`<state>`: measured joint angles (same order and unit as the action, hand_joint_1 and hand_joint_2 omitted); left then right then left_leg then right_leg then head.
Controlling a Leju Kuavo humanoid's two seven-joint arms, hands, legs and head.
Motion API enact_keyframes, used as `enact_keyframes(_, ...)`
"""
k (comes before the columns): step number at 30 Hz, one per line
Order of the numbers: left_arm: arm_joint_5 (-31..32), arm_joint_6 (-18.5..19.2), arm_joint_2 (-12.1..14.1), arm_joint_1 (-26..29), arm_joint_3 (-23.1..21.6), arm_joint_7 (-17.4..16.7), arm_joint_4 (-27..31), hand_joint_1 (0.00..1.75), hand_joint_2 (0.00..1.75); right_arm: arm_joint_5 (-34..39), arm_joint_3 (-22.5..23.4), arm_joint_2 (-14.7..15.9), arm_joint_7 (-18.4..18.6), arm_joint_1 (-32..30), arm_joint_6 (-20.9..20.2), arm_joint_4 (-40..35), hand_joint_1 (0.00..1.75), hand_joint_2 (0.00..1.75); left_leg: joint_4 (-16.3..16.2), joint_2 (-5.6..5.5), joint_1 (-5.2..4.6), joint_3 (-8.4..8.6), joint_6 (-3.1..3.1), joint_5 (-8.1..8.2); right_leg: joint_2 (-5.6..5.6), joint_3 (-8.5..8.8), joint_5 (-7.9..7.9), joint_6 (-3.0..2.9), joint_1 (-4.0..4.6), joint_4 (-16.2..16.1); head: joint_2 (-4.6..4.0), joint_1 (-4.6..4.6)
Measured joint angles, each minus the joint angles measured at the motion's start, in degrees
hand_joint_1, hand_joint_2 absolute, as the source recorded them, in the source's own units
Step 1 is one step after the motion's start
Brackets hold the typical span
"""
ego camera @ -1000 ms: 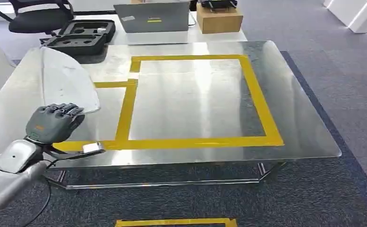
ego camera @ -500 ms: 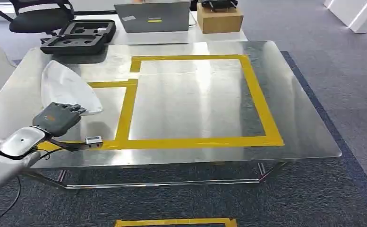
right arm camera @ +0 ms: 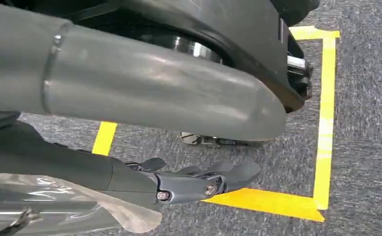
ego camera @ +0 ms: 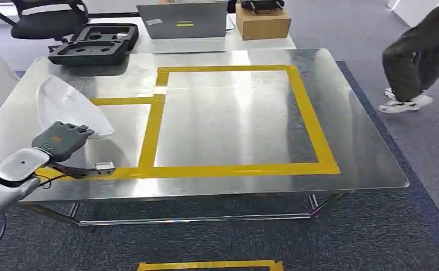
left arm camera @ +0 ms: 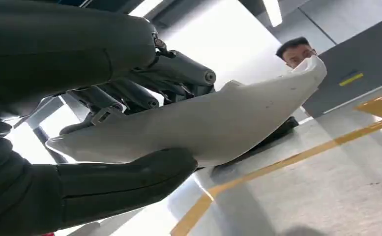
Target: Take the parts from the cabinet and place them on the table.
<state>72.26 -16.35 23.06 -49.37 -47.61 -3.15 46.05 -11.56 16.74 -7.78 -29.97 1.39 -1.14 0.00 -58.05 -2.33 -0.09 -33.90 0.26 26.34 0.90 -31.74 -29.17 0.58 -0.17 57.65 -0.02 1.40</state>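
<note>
Left hand [ego camera: 63, 141] grips white moulded shell part [ego camera: 70, 107] at near edge, thumb under, fingers [left arm camera: 179, 73] over; part low over counter [ego camera: 228, 124], left of yellow tape.

Likely light, stiff, thin plastic; smooth, may slip (edge pinch fine, broad end unsupported).

Contact with counter: cannot tell.

Right hand [right arm camera: 198, 184] hangs over carpet, fingers loosely extended, holding nothing.

Table [ego camera: 234, 124] glossy reflective metal with matt yellow tape [ego camera: 313, 124] (edges slightly worn). White part [ego camera: 64, 104] between the left hand [ego camera: 61, 141] fingers looks smooth plastic. Floor carpet [ego camera: 409, 226] rough grey cloth.
</note>
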Motion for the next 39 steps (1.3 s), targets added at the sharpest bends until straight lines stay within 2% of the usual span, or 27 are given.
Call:
enact_keyframes(7, -2.71, -3.49, 1.05, 0.22, -0.55, 1.24, -0.28, 1.75, 1.75, -0.92, 0.44, 0.0, 0.24, 0.18, -0.02, 0.0, 0.0, 0.0, 0.0, 0.0, 0.0, 0.0, 0.0, 0.0, 0.01, 0.0, 0.0, 0.0, 0.0, 0.0, 0.0, 0.0)
enact_keyframes(12, -4.79, -3.52, 1.51, 0.61, -0.55, 2.91, -0.48, 1.75, 1.75, -1.27, 0.5, 0.0, 0.24, 0.38, -0.02, 0.0, 0.0, 0.0, 0.0, 0.0, 0.0, 0.0, 0.0, 0.0, 0.0, 0.0, 0.0, 0.0, 0.0, 0.0, 0.0, 0.0)
enact_keyframes(14, -6.78, -2.01, 1.51, 0.6, -0.55, 4.6, -0.7, 1.75, 1.75, -1.66, 0.57, 0.0, 0.24, 0.43, -0.02, 0.0, 0.0, 0.0, 0.0, 0.0, 0.0, -0.01, 0.0, 0.0, 0.0, 0.0, 0.0, 0.0, 0.0, 0.0, 0.0, 0.0)
enact_keyframes(17, -11.59, 0.68, 1.53, 0.78, -0.48, 8.97, -0.81, 1.75, 1.75, -2.23, 0.85, 0.0, 0.24, 0.46, -0.02, 0.0, 0.0, 0.0, 0.0, 0.0, 0.0, -0.01, 0.0, 0.0, 0.0, 0.01, 0.0, 0.0, 0.0, 0.0, 0.0, 0.0)
enact_keyframes(22, -19.03, 0.35, 3.78, 2.13, -0.44, 18.62, 1.35, 1.75, 1.75, -3.89, 0.98, 0.0, 0.18, 0.46, -0.22, 0.0, 0.0, 0.0, -0.01, 0.02, 0.0, 0.0, 0.0, 0.0, 0.03, 0.01, 0.0, 0.0, 0.0, 0.01, 0.0, 0.0)
enact_keyframes(25, -20.42, 0.5, 5.66, 2.93, -0.72, 20.55, 3.57, 1.75, 1.75, -4.59, 1.01, 0.0, 0.13, 0.56, -0.37, 0.0, 0.0, 0.0, -0.01, 0.01, 0.0, 0.0, 0.0, 0.0, 0.01, -0.01, 0.0, 0.0, 0.01, 0.01, 0.0, -0.02)
enact_keyframes(32, -22.34, 0.22, 7.87, 3.8, -1.51, 21.84, 6.56, 1.75, 1.75, -5.44, 1.4, 0.0, 0.11, 0.59, -0.46, 0.0, 0.0, 0.0, 0.0, 0.01, 0.0, 0.0, 0.0, 0.0, 0.01, 0.01, 0.0, 0.0, 0.01, 0.01, 0.0, 0.0)
enact_keyframes(33, -22.43, -0.19, 8.07, 3.99, -1.7, 22.18, 6.84, 0.0, 1.75, -5.68, 1.42, 0.0, 0.13, 0.61, -0.52, 0.0, 0.0, 0.0, 0.0, 0.01, 0.0, 0.0, 0.0, 0.0, 0.01, 0.01, 0.0, 0.0, 0.01, 0.01, 0.0, -0.02)
enact_keyframes(39, -21.88, -3.81, 8.39, 4.62, -2.49, 21.93, 7.91, 0.0, 1.75, -7.06, 1.92, 0.0, 0.42, 1.01, -0.57, 0.0, 0.0, 0.0, -0.02, 0.01, 0.0, 0.0, 0.01, -0.02, 0.02, 0.03, 0.01, 0.0, 0.0, 0.01, 0.0, 0.0)
